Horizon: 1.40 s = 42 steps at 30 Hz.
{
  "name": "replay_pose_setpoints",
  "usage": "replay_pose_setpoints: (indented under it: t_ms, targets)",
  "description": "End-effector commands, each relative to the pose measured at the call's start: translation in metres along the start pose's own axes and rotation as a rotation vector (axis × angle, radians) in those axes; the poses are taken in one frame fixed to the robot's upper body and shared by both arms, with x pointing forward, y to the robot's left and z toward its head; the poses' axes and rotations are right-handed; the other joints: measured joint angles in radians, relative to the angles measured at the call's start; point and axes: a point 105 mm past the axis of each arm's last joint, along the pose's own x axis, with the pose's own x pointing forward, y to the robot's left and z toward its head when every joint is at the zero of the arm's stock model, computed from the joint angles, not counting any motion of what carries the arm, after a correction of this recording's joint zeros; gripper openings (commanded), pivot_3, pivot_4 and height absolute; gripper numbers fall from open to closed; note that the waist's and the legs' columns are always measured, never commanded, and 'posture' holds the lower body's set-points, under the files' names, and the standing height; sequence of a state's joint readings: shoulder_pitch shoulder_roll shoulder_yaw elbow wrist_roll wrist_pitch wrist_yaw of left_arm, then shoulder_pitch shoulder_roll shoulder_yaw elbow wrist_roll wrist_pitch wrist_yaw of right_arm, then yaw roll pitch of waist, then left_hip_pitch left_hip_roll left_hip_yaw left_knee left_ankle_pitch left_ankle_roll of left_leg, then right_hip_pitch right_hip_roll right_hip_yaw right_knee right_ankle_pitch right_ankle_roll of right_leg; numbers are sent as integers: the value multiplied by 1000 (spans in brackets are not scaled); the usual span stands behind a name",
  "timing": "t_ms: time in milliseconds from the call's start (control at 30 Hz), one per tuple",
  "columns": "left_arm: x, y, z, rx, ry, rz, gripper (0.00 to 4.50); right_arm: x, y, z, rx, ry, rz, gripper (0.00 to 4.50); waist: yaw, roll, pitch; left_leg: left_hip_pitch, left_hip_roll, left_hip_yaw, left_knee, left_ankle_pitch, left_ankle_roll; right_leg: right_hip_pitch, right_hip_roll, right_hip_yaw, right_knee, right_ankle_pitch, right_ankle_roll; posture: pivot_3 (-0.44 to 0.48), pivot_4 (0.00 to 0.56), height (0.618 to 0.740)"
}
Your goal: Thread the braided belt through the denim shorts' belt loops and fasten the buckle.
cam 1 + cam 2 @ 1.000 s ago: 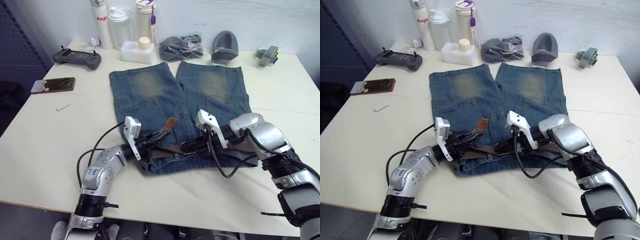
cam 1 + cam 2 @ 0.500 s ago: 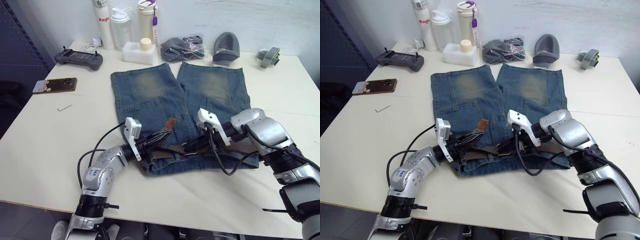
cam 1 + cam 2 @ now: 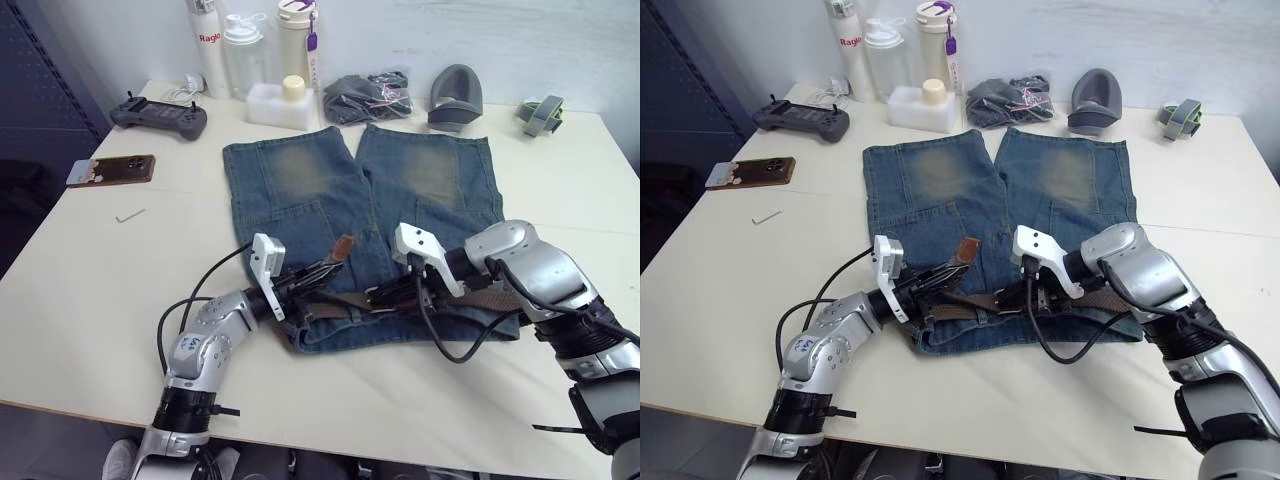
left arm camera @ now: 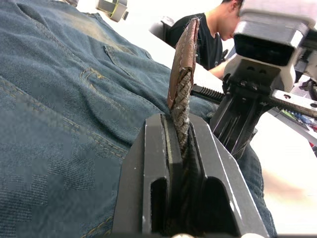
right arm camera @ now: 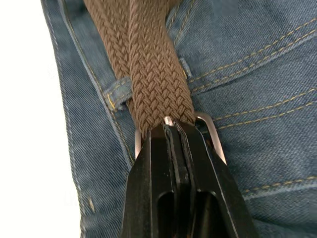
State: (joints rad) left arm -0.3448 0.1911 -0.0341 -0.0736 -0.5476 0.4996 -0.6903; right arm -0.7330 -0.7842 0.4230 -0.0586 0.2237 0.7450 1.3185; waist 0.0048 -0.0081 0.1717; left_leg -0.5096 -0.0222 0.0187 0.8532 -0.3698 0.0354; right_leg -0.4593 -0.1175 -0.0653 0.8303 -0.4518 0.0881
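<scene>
I see the shorts point(image 3: 330, 190) in faded blue denim, with paler, yellowish worn patches on both legs and tan stitching along the seams. The belt point(image 5: 151, 64) is a brown herringbone braid; its tip point(image 4: 184, 54) is reddish-brown leather. The buckle point(image 5: 213, 134) is silver-grey metal. My left claw point(image 4: 181, 148) and right claw point(image 5: 173, 148) both have black fingers (white housings sit behind them). The counter point(image 3: 90, 260) is cream-white. The belt loop point(image 5: 118, 94) matches the denim, blue with yellow thread.
</scene>
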Motion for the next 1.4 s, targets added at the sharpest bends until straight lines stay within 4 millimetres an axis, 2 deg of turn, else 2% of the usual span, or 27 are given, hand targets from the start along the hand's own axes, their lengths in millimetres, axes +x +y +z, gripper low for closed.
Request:
replay_pose_setpoints:
  t_ms: [33, 167, 367, 467, 567, 700, 833, 967, 1000, 1033, 1100, 1167, 1233, 1300, 1400]
  targets:
    - [8, -8, 22, 40, -59, -52, 0, 18, 10, -60, 116, 232, -9, 50, 0, 0, 0, 3, 0, -1, -2, 0, 0, 4, 0, -1, -2, 0, 0, 0, 150, 656]
    - [15, -8, 33, 60, -73, -84, 0, 19, 15, -70, 117, 273, -17, 50, 4, -1, -1, 10, -1, -6, -12, 0, -1, 15, 0, -7, -17, 5, 1, 0, 150, 656]
    - [33, -9, 46, 72, -88, -156, 0, 28, 23, -67, 107, 239, -8, 50, 13, -3, -2, 26, -2, -8, -32, 6, -2, 32, 1, -11, -38, 11, 2, 0, 150, 656]
    - [53, -13, 52, 72, -93, -222, 0, 37, 30, -66, 79, 229, -2, 50, 16, -3, -3, 31, -2, -8, -34, 6, -3, 37, 1, -12, -40, 11, 2, 0, 150, 656]
    - [81, -21, 62, 105, -95, -325, 0, 47, 39, -75, 12, 259, -9, 50, 16, -5, -4, 38, -1, -11, -37, 6, -3, 47, 1, -15, -46, 12, 2, 0, 150, 656]
    - [110, -28, 80, 146, -96, -421, 0, 54, 47, -85, -84, 295, -24, 50, 15, -9, -6, 51, -2, -10, -63, 14, -8, 58, 3, -16, -71, 26, 3, 0, 150, 656]
    - [148, -55, 106, 252, -104, -540, 0, 56, 58, -100, -190, 390, 0, 50, 17, -11, -5, 57, -2, -11, -73, 22, -13, 66, 3, -20, -84, 33, 5, 0, 150, 656]
    - [169, -83, 118, 289, -111, -645, 0, 63, 64, -101, -231, 402, 12, 50, 20, -11, -5, 57, -3, -11, -87, 31, -11, 68, 3, -21, -103, 45, 8, 0, 150, 656]
    - [177, -96, 120, 291, -108, -685, 0, 65, 65, -100, -242, 401, 12, 50, 20, -12, -5, 56, -3, -11, -87, 31, -10, 69, 3, -21, -105, 46, 9, 0, 150, 656]
    - [181, -104, 120, 291, -105, -711, 0, 66, 66, -100, -258, 404, 10, 50, 21, -12, -5, 56, -3, -11, -87, 32, -9, 69, 3, -21, -106, 47, 10, 0, 150, 656]
    - [187, -128, 107, 282, -49, -827, 0, 68, 69, -99, -275, 395, 17, 50, 21, -12, -5, 55, -4, -11, -88, 33, -9, 69, 3, -21, -108, 49, 11, 0, 150, 656]
    - [184, -135, 83, 263, 39, -912, 0, 68, 71, -95, -274, 374, 17, 50, 21, -12, -6, 56, -4, -11, -89, 33, -10, 70, 3, -21, -110, 51, 12, 0, 150, 656]
    - [181, -129, 63, 281, 117, -913, 0, 66, 71, -90, -276, 351, 4, 50, 21, -12, -6, 62, -4, -11, -95, 34, -11, 76, 3, -22, -116, 53, 12, 0, 150, 656]
    - [180, -120, 57, 278, 131, -873, 0, 61, 70, -82, -243, 313, -23, 50, 21, -11, -7, 72, -4, -11, -104, 34, -12, 88, 3, -23, -128, 54, 13, 0, 150, 656]
    - [175, -95, 48, 300, 145, -766, 0, 43, 57, -64, -167, 230, -131, 50, 24, -11, -7, 71, -4, -13, -107, 35, -11, 89, 3, -25, -133, 56, 14, 0, 150, 656]
